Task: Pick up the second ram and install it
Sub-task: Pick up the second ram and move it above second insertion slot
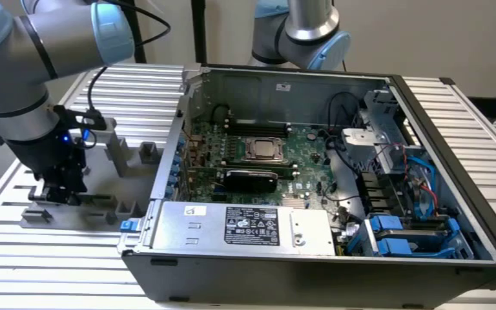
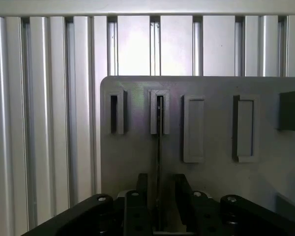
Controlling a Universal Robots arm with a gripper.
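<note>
The second ram [image 2: 159, 147] stands on edge in a slot of the grey fixture plate [image 2: 211, 182], so I see it as a thin dark line. My gripper [image 2: 161, 196] hangs right over it with one black finger [image 2: 142, 189] on each side; small gaps separate the pads from the board, so it is open and straddling the stick. In the exterior view my gripper [image 1: 59, 192] is low over the grey fixture [image 1: 72, 213], to the left of the open computer case [image 1: 317, 194]. Inside the case the silver processor square [image 1: 263, 150] sits on the green motherboard.
Grey fixture blocks [image 1: 132, 155] stand behind the gripper on the slatted aluminium table [image 1: 50, 258]. Empty slots [image 2: 117, 113] flank the ram. A black card [image 1: 248, 179], a power supply [image 1: 243, 226] and blue drive brackets [image 1: 403, 236] fill the case. A second arm's base [image 1: 304, 32] is behind it.
</note>
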